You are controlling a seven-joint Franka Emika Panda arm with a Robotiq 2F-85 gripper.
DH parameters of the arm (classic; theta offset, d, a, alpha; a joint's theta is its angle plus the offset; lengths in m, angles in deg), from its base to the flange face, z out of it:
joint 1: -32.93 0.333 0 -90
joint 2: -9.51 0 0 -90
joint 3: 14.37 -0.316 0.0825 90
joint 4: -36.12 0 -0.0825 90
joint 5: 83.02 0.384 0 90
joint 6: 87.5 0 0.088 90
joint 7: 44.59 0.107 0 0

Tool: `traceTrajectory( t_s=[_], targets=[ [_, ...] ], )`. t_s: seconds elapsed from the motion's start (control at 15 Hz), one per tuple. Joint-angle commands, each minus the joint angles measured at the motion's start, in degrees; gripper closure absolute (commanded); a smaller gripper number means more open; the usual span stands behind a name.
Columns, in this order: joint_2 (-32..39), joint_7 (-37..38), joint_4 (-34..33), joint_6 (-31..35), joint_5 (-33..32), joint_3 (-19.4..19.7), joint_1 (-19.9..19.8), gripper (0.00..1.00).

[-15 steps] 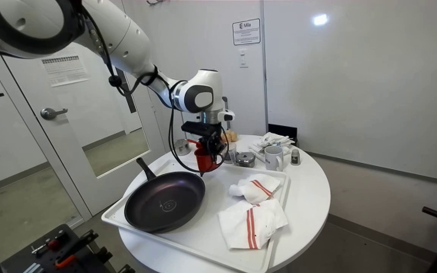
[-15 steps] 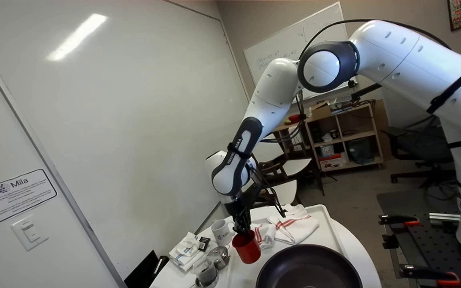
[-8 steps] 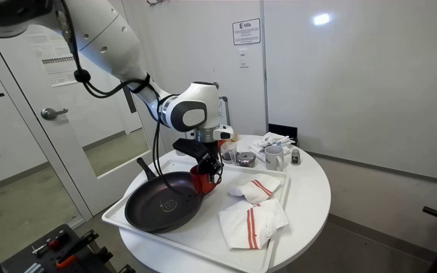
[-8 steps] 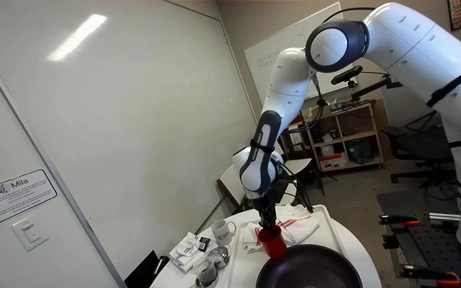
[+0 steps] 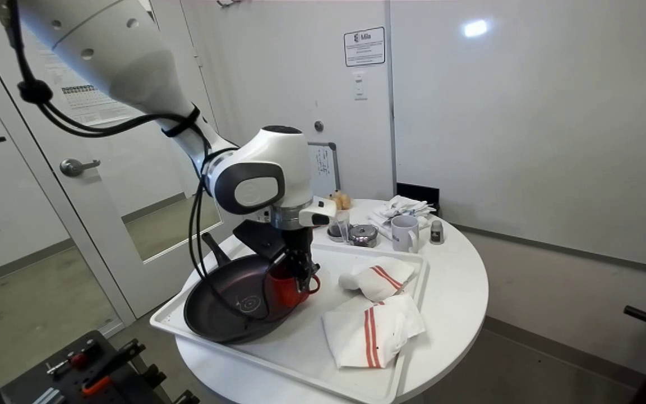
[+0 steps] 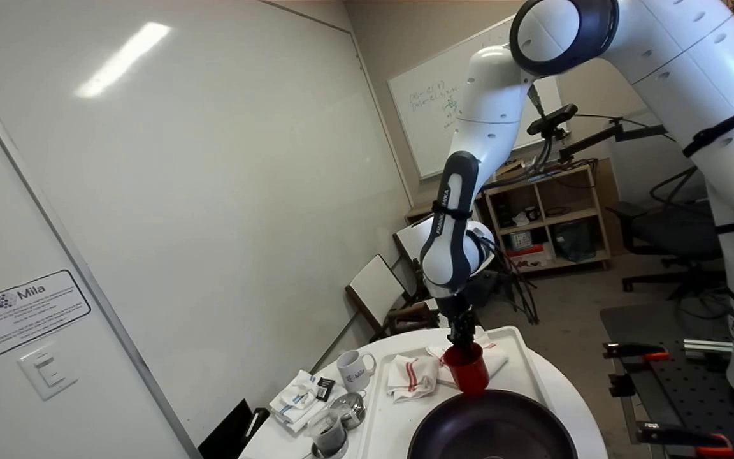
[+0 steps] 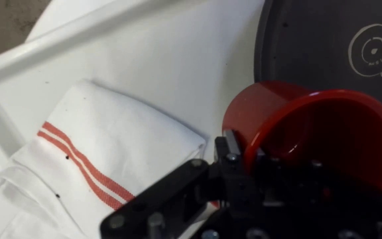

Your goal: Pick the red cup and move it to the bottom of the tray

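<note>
The red cup (image 5: 286, 289) hangs from my gripper (image 5: 303, 280) near the right rim of the frying pan in an exterior view; its handle points away from the pan. It also shows in an exterior view (image 6: 469, 371), under the fingers (image 6: 464, 343). In the wrist view, the fingers (image 7: 244, 151) pinch the wall of the cup (image 7: 260, 106), one finger outside and one inside, and the cup looks tilted. The inner finger is mostly dark. The white tray (image 5: 300, 350) lies on the round table; its bare floor also shows in the wrist view (image 7: 164, 59). The cup's exact height is unclear.
The black frying pan (image 5: 227, 311) fills the tray's left part. Two striped white towels (image 5: 382, 278) (image 5: 356, 331) lie on its right side. A white mug (image 5: 405, 233), a metal pot (image 5: 363, 235), a glass (image 5: 343, 224) and a shaker (image 5: 436, 232) stand behind the tray.
The arm has carried the cup from the tray's back edge forward and lower, to beside the pan's rim. The cup stays held throughout. Towels and pan have not moved.
</note>
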Motion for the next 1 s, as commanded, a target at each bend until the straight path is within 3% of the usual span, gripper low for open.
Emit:
traceTrajectory(
  t_s=[0.0,0.47,0.93],
  targets=[
    [-5.2,-4.8,7.2,3.4,5.3,-0.4,-3.2,0.99],
    [-6.5,-14.2,11.6,4.7,16.6,-0.9,-9.2,0.99],
    [-3.3,-18.8,12.3,4.1,22.4,-1.6,-10.9,0.99]
  ],
)
